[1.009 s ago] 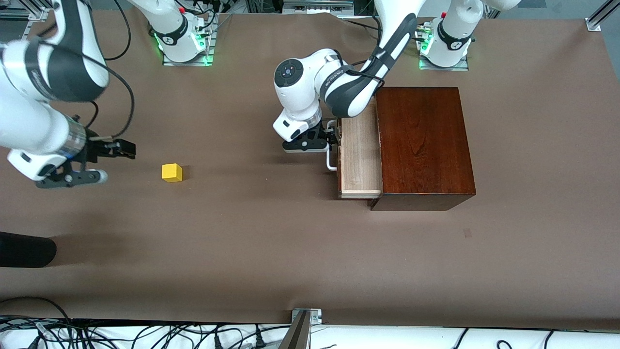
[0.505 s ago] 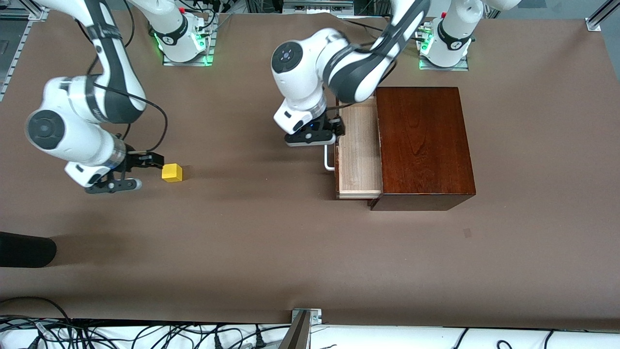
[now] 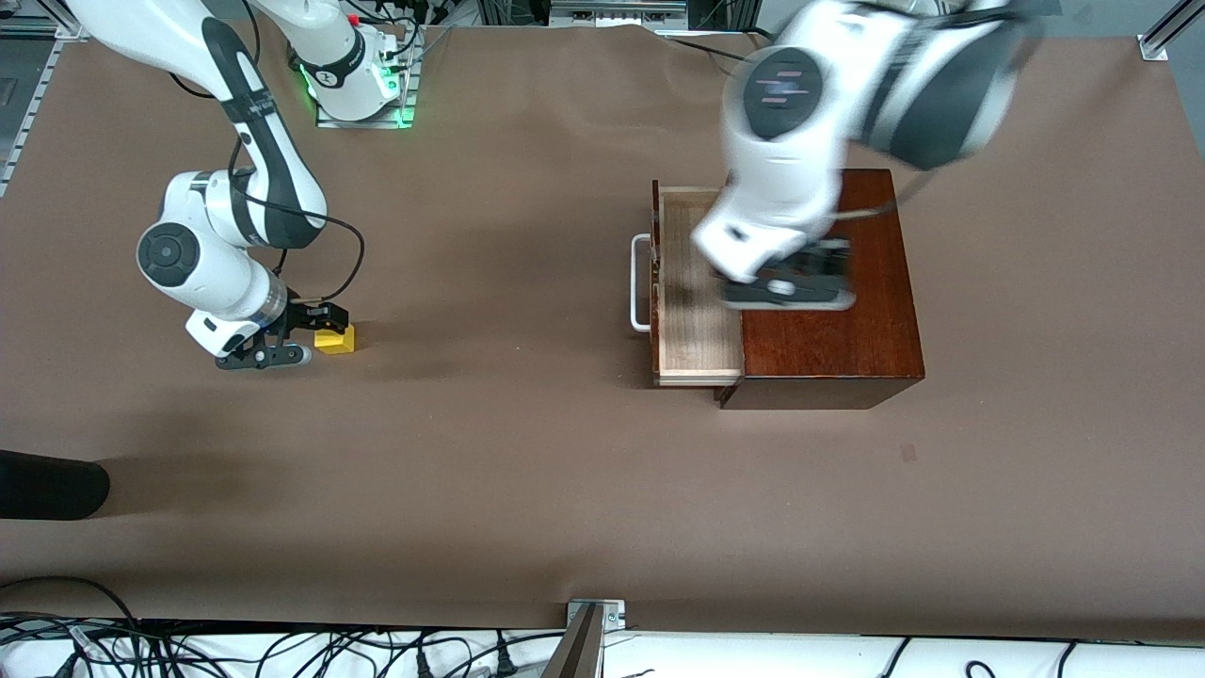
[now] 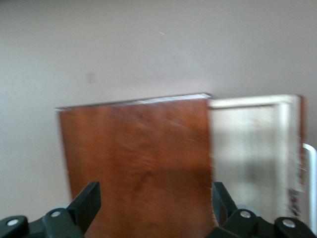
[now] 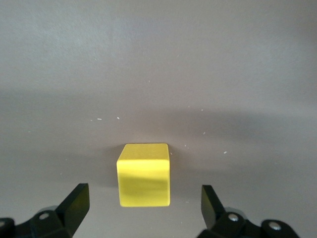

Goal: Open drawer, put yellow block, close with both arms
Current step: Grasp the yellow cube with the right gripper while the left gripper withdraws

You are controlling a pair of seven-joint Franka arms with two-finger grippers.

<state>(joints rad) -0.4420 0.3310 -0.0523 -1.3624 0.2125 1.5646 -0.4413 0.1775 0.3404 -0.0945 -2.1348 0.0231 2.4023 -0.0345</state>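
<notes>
The yellow block [image 3: 336,339] [image 5: 144,174] lies on the brown table toward the right arm's end. My right gripper [image 3: 307,336] [image 5: 145,206] stands open, low beside the block, which sits below the fingertips [image 5: 77,202] without touching them. The drawer [image 3: 698,320] [image 4: 250,148] is pulled out of the mahogany box [image 3: 828,311] [image 4: 133,163], with its pale tray showing and nothing in it. Its white handle [image 3: 640,282] [image 4: 310,168] is free. My left gripper [image 3: 800,278] [image 4: 153,208] hangs open in the air over the box top, beside the tray.
A black rounded object [image 3: 47,484] lies at the table's edge at the right arm's end, nearer to the front camera than the block. Cables [image 3: 282,650] run along the table's near edge. Bare brown table [image 3: 490,311] separates the block from the drawer.
My right gripper came down and across to the yellow block. My left gripper moved away from the handle and swung up over the box. The drawer stays open.
</notes>
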